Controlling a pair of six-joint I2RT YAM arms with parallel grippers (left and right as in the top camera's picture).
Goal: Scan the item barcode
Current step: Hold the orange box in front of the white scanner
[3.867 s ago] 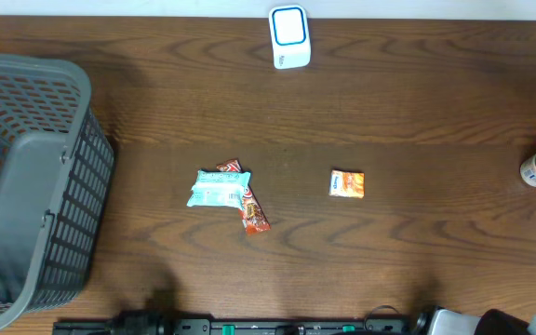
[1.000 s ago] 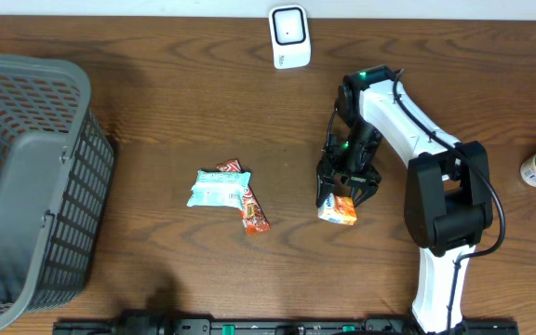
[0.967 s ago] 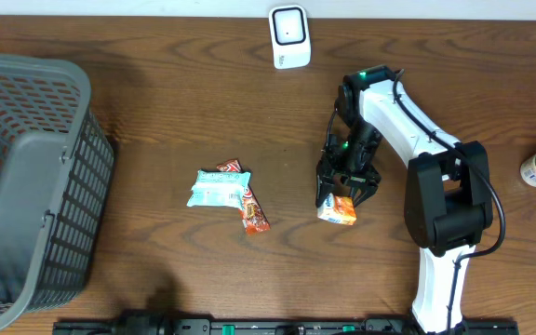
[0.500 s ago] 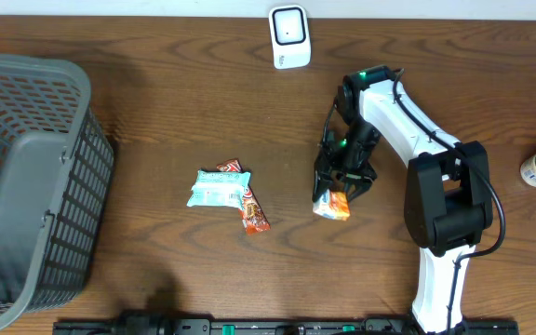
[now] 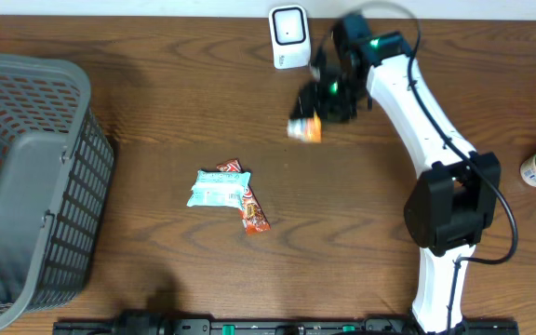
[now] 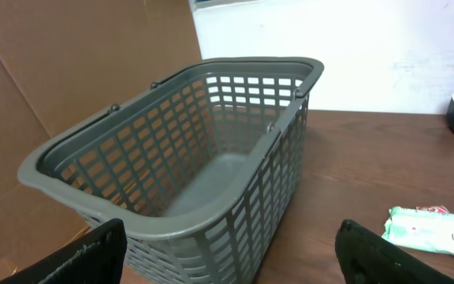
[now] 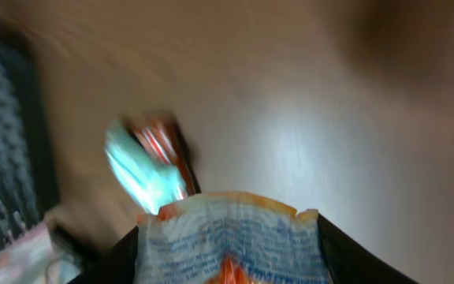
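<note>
Right tool: pinching the orange snack packet across its body, upper centre of the overhead frame, apparently clear of the desk, near the white scanner. Packet: judged light, soft, slippery film; best gripped at a sealed seam. Left tool: spread, empty, facing the grey basket.

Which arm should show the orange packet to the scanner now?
Right. Its pincer grips the orange packet close to the white scanner at the table's far edge. The left pincer is open and empty, over by the grey basket, away from both.
</note>
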